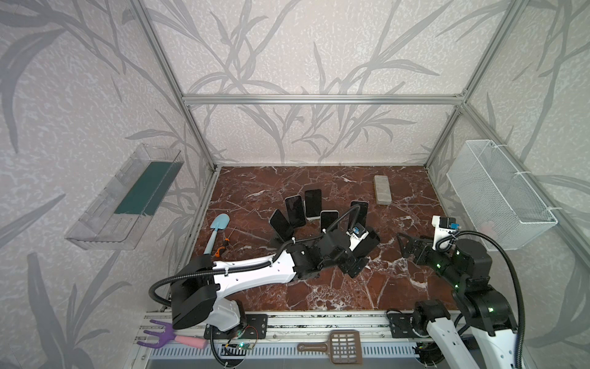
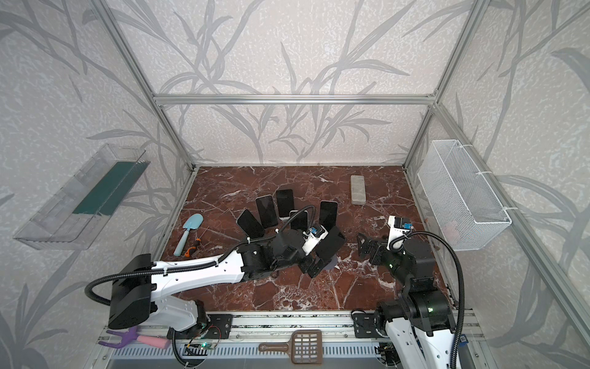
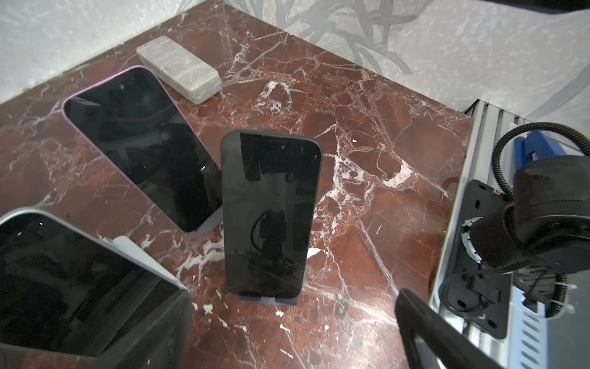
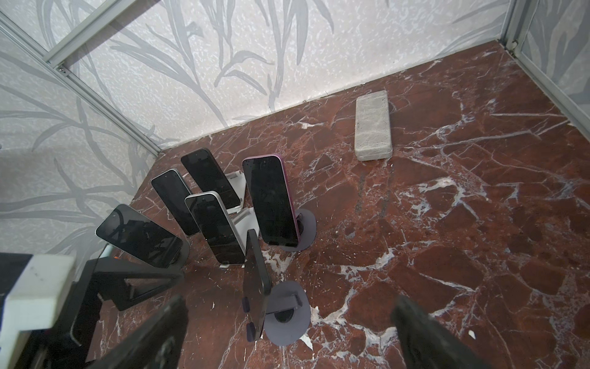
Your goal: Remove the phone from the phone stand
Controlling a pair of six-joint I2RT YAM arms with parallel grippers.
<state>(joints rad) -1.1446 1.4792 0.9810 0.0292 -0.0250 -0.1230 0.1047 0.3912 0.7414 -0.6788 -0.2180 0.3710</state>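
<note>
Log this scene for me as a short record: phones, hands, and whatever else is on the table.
Phones: six, screens dark, leaning on stands
Left hand: open, empty, facing the front phone
Front phone: on a round-based stand, not gripped
Right hand: open, empty
Other items: grey block, blue trowel, scissors

Phones on stands (image 1: 295, 211) packed close at middle, left arm (image 1: 252, 271) low across their front, grey block (image 1: 382, 189) alone near back wall, table (image 1: 351, 294) bare and free at back right and front.
</note>
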